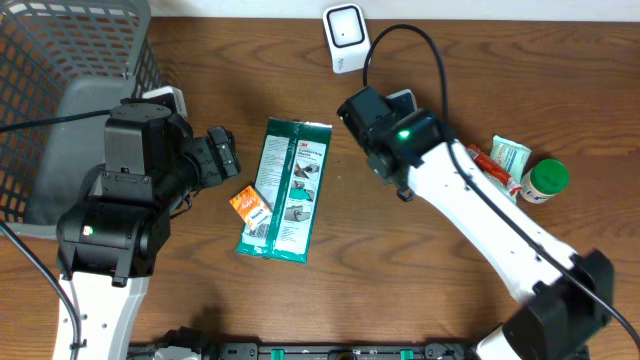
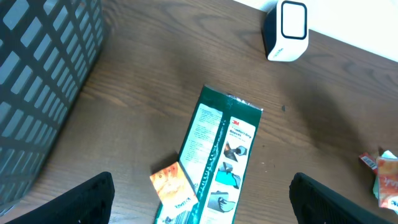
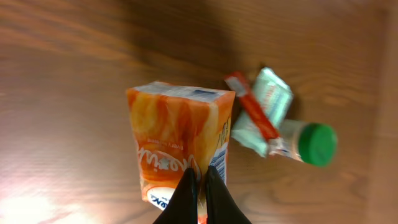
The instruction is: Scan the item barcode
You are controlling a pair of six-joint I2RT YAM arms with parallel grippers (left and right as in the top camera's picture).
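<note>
Right hand (image 3: 200, 177) has its 2 fingers pressed together on the lower edge of the orange carton (image 3: 180, 143), which tilts above the bare wood of the desk (image 1: 400, 280). From overhead the carton cannot be seen (the arm's black wrist covers it), but that wrist sits just below and to the right of the white scanner (image 1: 343, 35), which stands upright at the far edge of the desk. Whether any barcode faces the scanner I cannot tell.

Left hand (image 1: 222, 155) hovers with its 2 fingers wide apart and nothing between them, near the left side of the green package (image 1: 288, 190). That package lies flat in the middle of the desk, and a small orange packet (image 1: 251, 205) rests against its lower left edge, partly overlapping it.

Near the right edge, 3 things lie bunched and touching: a teal sachet (image 1: 510, 153), a red stick pack (image 1: 492, 170) lying across it, and a green-capped bottle (image 1: 545, 180) standing upright. At the far left stands a grey mesh basket (image 1: 60, 60).
</note>
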